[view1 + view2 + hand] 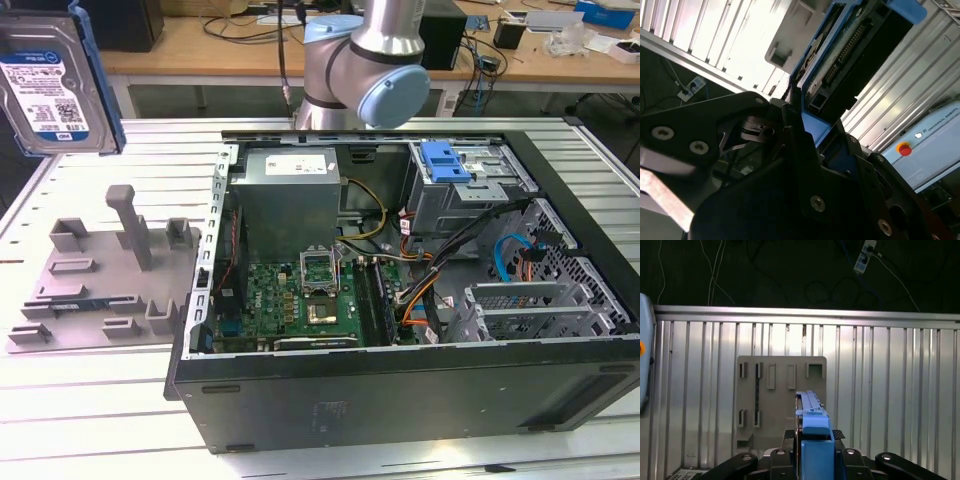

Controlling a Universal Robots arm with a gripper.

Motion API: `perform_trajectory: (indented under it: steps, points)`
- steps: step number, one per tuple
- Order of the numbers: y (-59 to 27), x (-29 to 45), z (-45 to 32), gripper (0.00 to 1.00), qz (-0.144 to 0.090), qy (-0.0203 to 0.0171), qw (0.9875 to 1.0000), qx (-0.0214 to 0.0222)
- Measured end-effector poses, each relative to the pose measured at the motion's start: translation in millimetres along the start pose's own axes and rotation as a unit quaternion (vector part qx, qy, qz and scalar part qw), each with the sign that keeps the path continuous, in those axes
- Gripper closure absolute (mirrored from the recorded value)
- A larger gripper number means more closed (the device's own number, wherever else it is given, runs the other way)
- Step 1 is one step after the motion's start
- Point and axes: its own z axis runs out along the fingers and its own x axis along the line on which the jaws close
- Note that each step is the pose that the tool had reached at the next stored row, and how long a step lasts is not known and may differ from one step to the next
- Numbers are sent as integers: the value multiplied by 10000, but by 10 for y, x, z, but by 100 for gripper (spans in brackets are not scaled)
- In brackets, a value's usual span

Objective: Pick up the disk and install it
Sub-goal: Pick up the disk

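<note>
While jaws clench disk point(815, 437), it stands edge-on between them, over grey fixture point(782, 410).

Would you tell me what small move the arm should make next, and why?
Probably carry the disk toward the exterior view's right, over the open computer case. The gripper is shut on its blue carrier, it hangs clear above the grey fixture plate, and the drive cage sits at that view's right.
</note>
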Motion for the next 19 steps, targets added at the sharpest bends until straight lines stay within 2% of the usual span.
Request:
perform_trajectory:
  steps: [1, 4, 10, 13, 15, 19]
  points:
    - [-30, 22, -6, 63, 1, -1, 10000, -5]
    - [-221, 164, -39, 63, -1, -1, 10000, -38]
    - [-457, 351, -73, 63, -2, -2, 10000, -78]
    - [-693, 533, -105, 63, -3, -3, 9999, -113]
    - [-792, 592, -116, 63, -2, -4, 9999, -121]
    - [-1144, 771, -149, 63, -3, -3, 9999, -129]
